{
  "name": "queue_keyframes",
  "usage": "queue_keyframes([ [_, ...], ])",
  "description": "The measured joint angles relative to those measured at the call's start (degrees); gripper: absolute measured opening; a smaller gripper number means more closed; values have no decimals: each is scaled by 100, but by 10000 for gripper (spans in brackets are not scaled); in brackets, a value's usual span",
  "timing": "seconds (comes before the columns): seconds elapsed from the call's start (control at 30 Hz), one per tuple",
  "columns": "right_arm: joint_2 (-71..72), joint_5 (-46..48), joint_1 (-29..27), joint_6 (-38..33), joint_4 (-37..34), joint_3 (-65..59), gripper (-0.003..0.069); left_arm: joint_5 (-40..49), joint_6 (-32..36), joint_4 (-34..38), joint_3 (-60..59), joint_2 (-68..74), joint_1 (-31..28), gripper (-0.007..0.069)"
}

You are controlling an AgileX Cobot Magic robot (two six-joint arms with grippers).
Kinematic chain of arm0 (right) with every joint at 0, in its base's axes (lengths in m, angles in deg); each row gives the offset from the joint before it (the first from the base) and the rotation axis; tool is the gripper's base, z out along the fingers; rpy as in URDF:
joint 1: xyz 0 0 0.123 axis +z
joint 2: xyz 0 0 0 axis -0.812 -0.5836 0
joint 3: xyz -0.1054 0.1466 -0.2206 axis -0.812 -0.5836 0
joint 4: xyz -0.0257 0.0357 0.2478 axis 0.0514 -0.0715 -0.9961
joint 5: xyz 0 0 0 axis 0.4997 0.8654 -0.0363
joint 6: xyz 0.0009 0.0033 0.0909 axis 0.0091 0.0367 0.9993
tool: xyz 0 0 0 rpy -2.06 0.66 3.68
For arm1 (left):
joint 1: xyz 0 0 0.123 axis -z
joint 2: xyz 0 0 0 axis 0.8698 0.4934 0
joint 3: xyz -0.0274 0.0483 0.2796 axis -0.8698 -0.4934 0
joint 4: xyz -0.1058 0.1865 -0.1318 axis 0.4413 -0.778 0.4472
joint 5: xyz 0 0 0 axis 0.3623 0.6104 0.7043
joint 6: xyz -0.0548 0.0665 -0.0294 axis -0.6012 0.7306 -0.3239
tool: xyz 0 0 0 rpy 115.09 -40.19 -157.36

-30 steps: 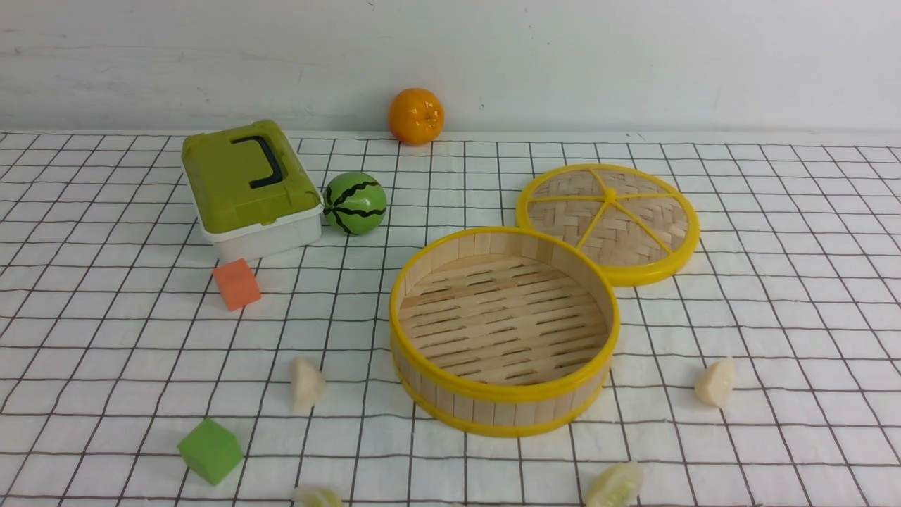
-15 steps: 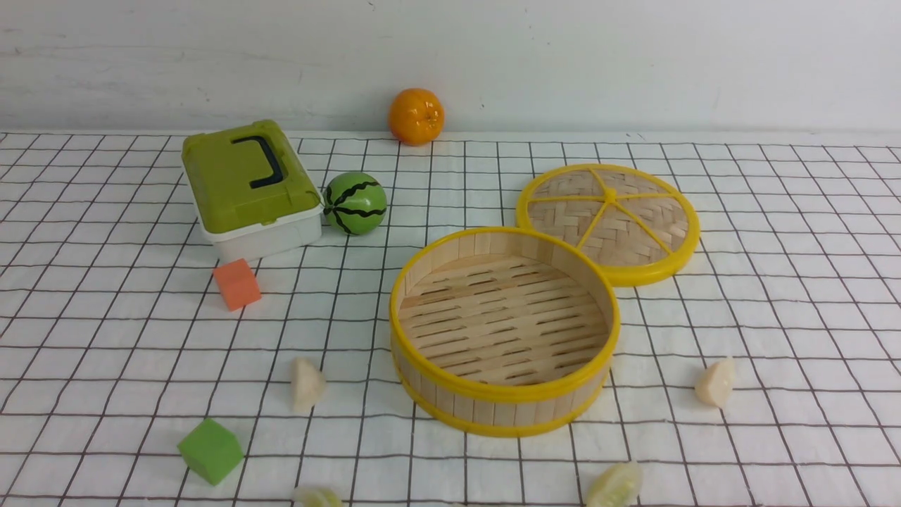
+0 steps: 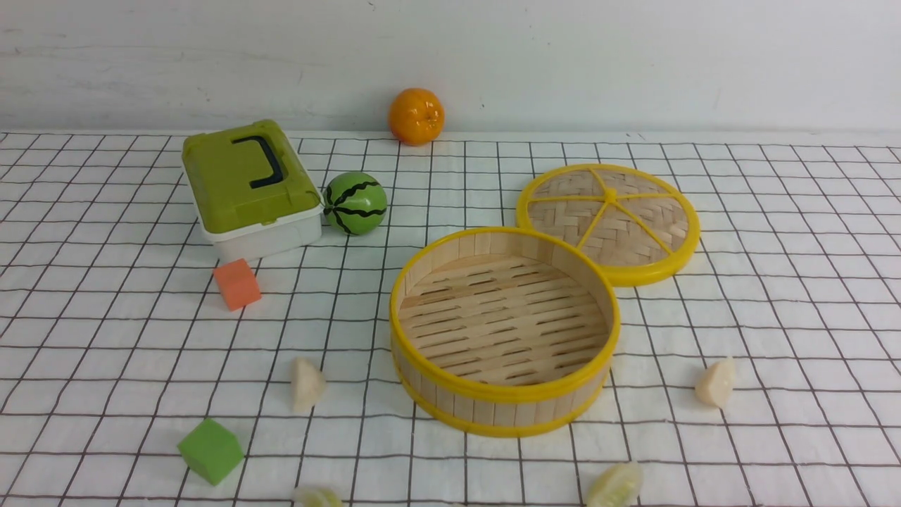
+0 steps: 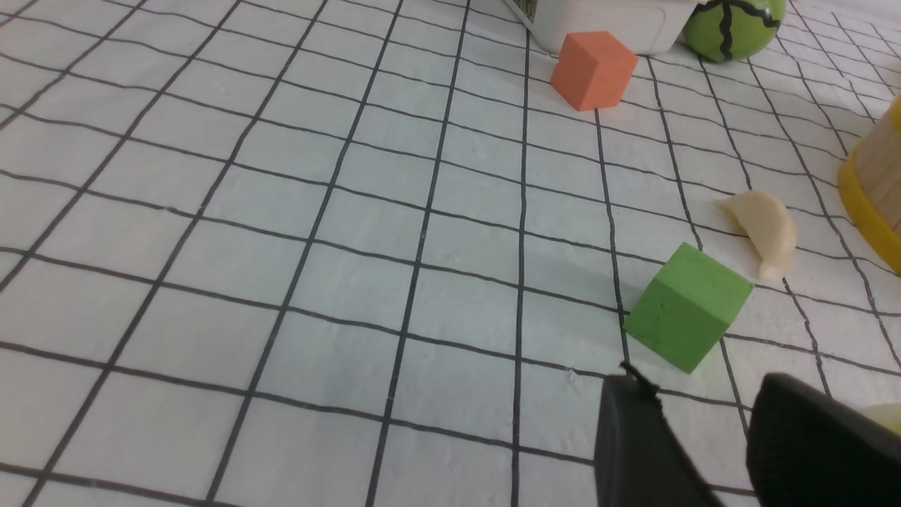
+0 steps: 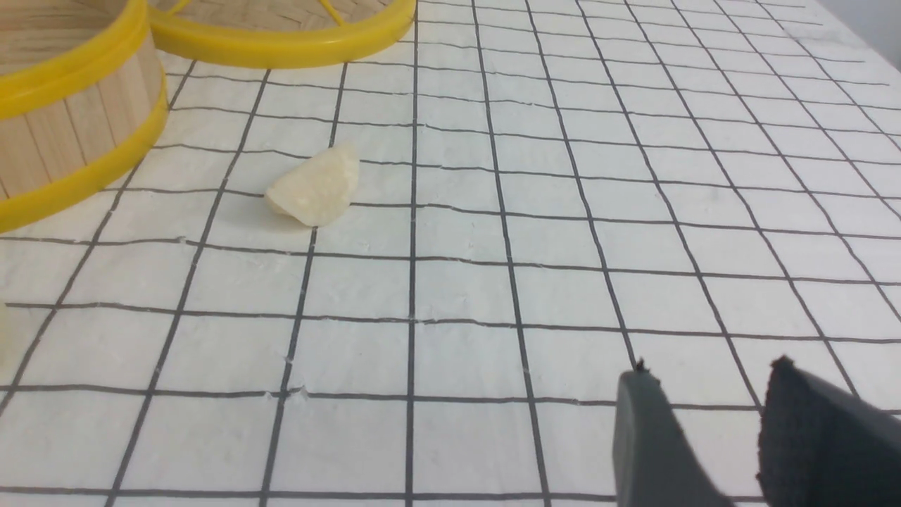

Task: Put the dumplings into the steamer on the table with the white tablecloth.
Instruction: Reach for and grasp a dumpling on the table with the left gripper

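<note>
- Jaws are out of sight in the front view; the steamer (image 3: 493,412) stands empty, dumplings (image 3: 307,384) scattered round it on the white tablecloth (image 3: 774,296).
- Left wrist view: the left gripper (image 4: 700,394) hangs parted and empty — a cream dumpling (image 4: 764,229) lies beyond the green cube (image 4: 686,317).
- Right wrist view: the right gripper (image 5: 707,380) is parted, empty too; another dumpling (image 5: 317,186) lies near the steamer wall. Likely light, smooth, slippery — pinch its plump middle.

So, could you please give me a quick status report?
Left gripper and right gripper open, empty. Steamer empty, four dumplings on the tablecloth outside it. Nothing blocking them.
</note>
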Motion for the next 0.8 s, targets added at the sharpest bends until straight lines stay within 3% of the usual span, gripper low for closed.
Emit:
queue_keyframes([
  [0.63,0,0,0,0,-182,2,240,-29,-17,-541,0,0,0,239],
  [0.7,0,0,0,0,-201,2,240,-138,-152,-405,0,0,0,239],
  [0.8,0,0,0,0,-415,2,240,-468,-726,402,0,0,0,239],
])
